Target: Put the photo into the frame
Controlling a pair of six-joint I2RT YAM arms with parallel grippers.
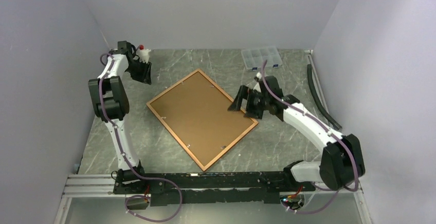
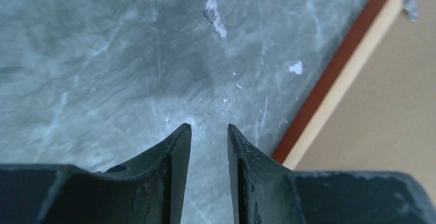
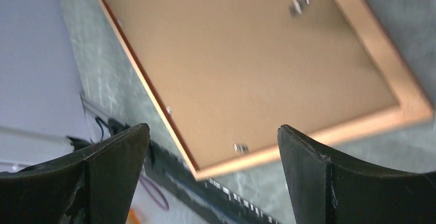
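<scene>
Left gripper [image 2: 210, 127]: fingers are standing a narrow gap apart, nothing between them. The tips are pointing down at bare grey marble table [image 2: 103, 54]. Whether they are touching it cannot be told. In the top view this gripper [image 1: 143, 72] is sitting near the table's far-left corner, just off the far-left edge of the frame [image 1: 176, 137].

In the left wrist view, the frame's [image 2: 344, 80] reddish-brown edge and pale inner border are running diagonally just beside the right fingertip. The brown backing board [image 2: 391, 116] is filling the lower right, with one small metal tab [image 2: 410, 7] on it.

Right gripper [image 3: 213, 126]: jaws are standing wide apart and holding nothing. In the top view it [image 1: 237, 103] is hanging above the frame's right corner, clear of it.

The frame [image 3: 308, 138] is lying back-up in the middle of the table [image 1: 216, 64], turned diagonally, one corner pointing at the near edge. The backing board [image 1: 200, 116] is sitting inside the wooden border. Metal tabs [image 3: 239, 147] are showing along the board's edges.

A clear compartment box [image 1: 261, 58] is resting at the table's far edge, right of centre, well apart from the frame.
</scene>
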